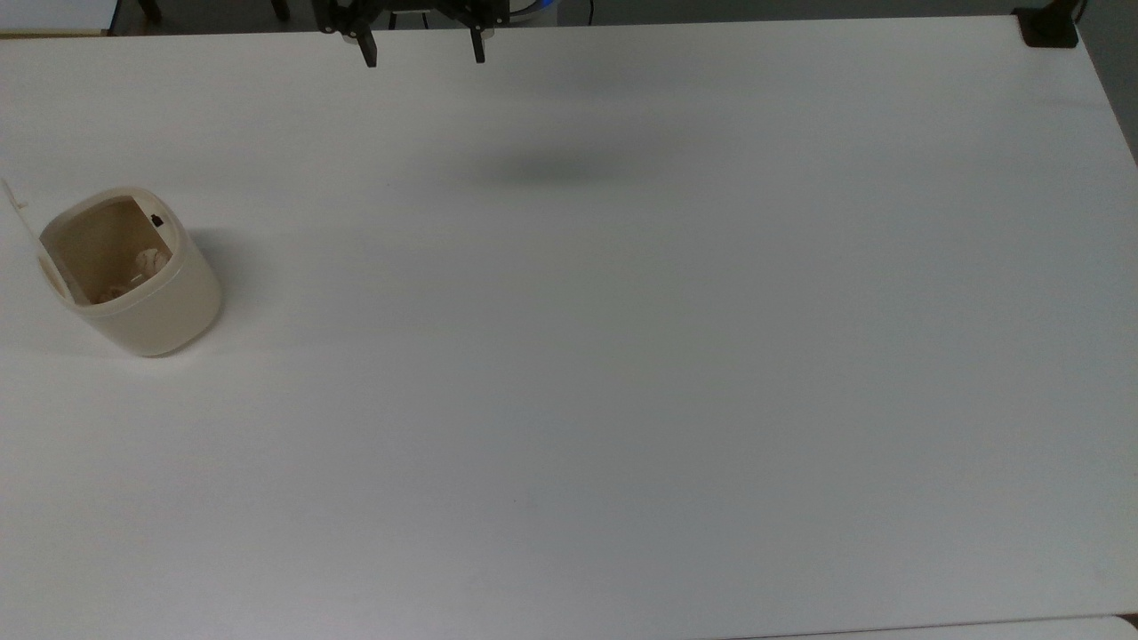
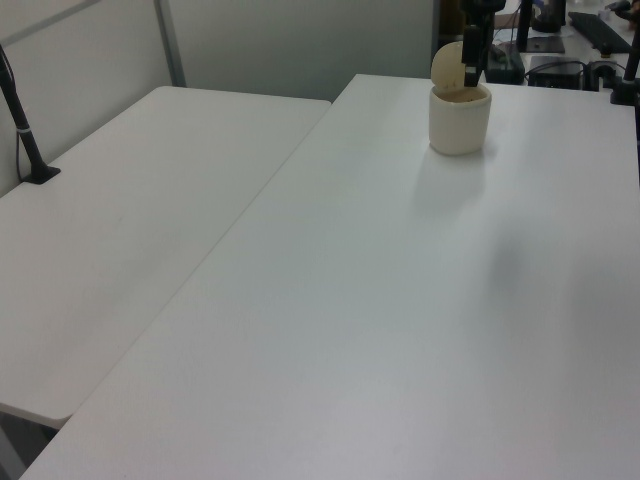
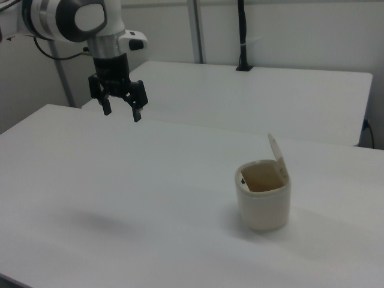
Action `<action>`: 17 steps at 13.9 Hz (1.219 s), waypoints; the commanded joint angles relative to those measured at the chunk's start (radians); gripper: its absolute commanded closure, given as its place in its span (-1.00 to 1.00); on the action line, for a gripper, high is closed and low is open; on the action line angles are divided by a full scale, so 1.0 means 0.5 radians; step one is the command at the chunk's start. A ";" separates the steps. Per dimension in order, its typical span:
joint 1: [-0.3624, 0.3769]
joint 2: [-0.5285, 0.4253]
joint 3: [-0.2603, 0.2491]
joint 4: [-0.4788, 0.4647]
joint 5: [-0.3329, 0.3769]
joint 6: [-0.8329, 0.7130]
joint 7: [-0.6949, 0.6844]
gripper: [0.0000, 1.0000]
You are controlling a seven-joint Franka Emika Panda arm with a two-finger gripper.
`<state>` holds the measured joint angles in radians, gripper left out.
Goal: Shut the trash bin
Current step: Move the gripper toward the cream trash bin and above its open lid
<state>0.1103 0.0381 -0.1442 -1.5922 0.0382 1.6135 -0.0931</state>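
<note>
Top view shows my black two-finger gripper [image 1: 420, 46] hanging at twelve o'clock over the far edge of the broad white table [image 1: 622, 400], its fingers spread wide with nothing between them; the small cream-beige plastic trash bin [image 1: 133, 284], a rounded-square tub with a thick rim, sits well apart at about nine o'clock, near the top view's left edge; its thin flat hinged lid [image 3: 276, 155] stands up off the rim, almost vertical, so the task is not yet begun as I judge it; a small black latch [image 1: 157, 220] shows inside the rim on the side opposite the hinge, and some pale crumpled scraps [image 1: 147, 264] lie at the bottom; in the right view the silver-and-white arm [image 3: 72, 18] holds the claw high above the table, with the bin at roughly four o'clock from it. What worries me from here: the bin looks light and stands free, so a push on the lid that runs sideways rather than downward could slide or tip it; coming in from the wrong side would drive the lid further back against its hinge; pressing too near the hinge may leave the lid resting short of the latch; and a low approach could clip the rim.
</note>
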 commanded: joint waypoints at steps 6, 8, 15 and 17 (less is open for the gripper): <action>-0.006 -0.024 -0.028 -0.006 -0.015 0.016 0.011 -1.00; -0.009 -0.024 -0.031 -0.006 -0.015 0.016 0.002 -0.82; -0.006 -0.015 -0.226 0.037 0.003 0.166 0.161 0.99; -0.009 0.003 -0.282 0.034 -0.012 0.282 0.217 1.00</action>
<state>0.1037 0.0380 -0.2393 -1.5744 0.0381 1.6793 -0.0457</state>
